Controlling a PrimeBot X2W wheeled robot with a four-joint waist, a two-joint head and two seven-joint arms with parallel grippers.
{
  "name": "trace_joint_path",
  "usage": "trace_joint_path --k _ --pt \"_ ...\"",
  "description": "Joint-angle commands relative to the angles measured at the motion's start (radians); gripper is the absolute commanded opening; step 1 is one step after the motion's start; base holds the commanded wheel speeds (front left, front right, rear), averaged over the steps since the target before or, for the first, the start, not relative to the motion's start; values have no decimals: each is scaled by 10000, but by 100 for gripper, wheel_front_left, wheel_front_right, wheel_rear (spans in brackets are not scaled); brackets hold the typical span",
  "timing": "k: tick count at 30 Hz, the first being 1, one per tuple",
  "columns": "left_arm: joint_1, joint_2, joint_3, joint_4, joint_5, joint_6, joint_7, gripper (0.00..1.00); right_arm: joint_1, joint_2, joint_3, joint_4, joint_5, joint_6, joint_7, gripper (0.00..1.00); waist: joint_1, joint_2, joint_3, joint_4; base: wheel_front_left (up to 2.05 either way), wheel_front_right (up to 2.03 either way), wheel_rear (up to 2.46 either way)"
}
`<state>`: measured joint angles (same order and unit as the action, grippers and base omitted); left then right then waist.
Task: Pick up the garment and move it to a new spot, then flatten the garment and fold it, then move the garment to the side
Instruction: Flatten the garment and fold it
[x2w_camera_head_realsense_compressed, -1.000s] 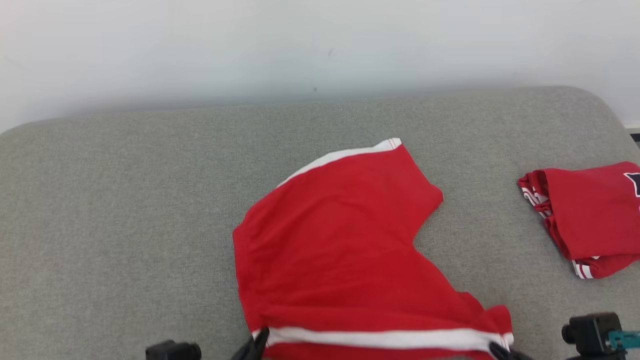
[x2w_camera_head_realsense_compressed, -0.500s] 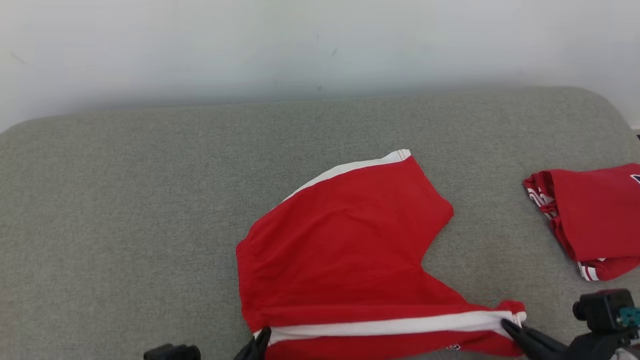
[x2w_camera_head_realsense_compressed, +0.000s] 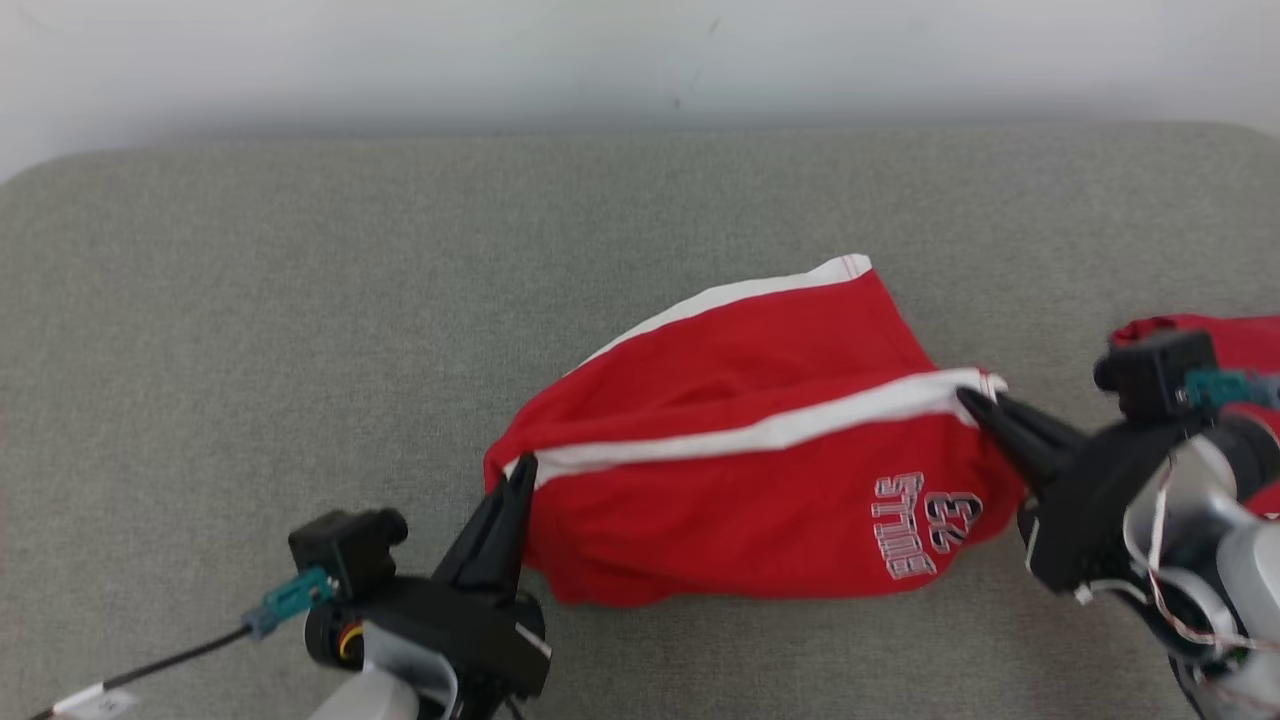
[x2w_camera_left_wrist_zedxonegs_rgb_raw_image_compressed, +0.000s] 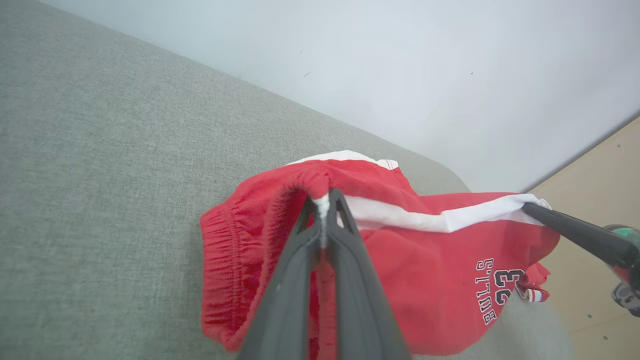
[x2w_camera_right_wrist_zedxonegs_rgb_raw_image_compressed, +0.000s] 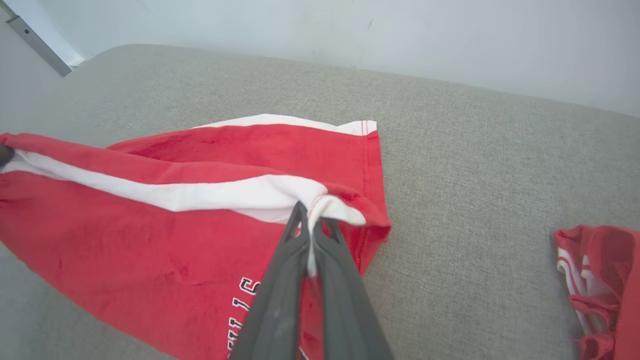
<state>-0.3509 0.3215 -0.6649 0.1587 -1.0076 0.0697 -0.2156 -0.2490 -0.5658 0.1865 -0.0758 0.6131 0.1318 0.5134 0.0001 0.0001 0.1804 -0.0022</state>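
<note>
Red garment (x2w_camera_head_realsense_compressed: 740, 500) spans between left jaws and right jaws; both clamp it.

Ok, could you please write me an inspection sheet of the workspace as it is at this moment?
Surface: grey fabric surface, rounded at the far corners.
Job's things: red shorts with a white side stripe; near half lifted, far half lying on the surface.
Clutter: second red garment, folded at the robot's right, apart from the shorts.
Grippers: left claw shut on the waistband end of the stripe; right claw shut on the leg-hem end.
Cables: dark cable with a white tag beside the left arm; thin wires along the right forearm.
Surroundings: pale wall behind the surface; tan floor beyond its edge.
</note>
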Motion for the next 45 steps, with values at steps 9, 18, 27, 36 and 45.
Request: trace_joint_path --k 9,18,27,36,45 --pt "-1689 -838 288 1211 332 236 -203 0 -3226 -80 1376 2300 -169 -28 -905 0 -1 -1 1205 591 0 0 0" --pt "-2819 -1347 420 2118 461 229 -241 0 -5147 72 2084 4071 -330 -28 -1703 0 -1 -1 1963 927 0 0 0" --pt "-3454 -1657 501 2727 546 147 -314 33 -6130 304 2566 5234 -320 -28 -2322 1 -1 -1 2346 1022 0 0 0" --pt "-3647 -1696 715 3018 931 100 -465 100 -6697 417 3051 5888 129 -28 -2496 100 -1 -1 2182 971 0 0 0" --pt "-2592 -1155 1251 2260 2758 557 -496 100 -6194 50 3012 6153 763 -28 -1613 100 -1 -1 1125 931 0 0 0"
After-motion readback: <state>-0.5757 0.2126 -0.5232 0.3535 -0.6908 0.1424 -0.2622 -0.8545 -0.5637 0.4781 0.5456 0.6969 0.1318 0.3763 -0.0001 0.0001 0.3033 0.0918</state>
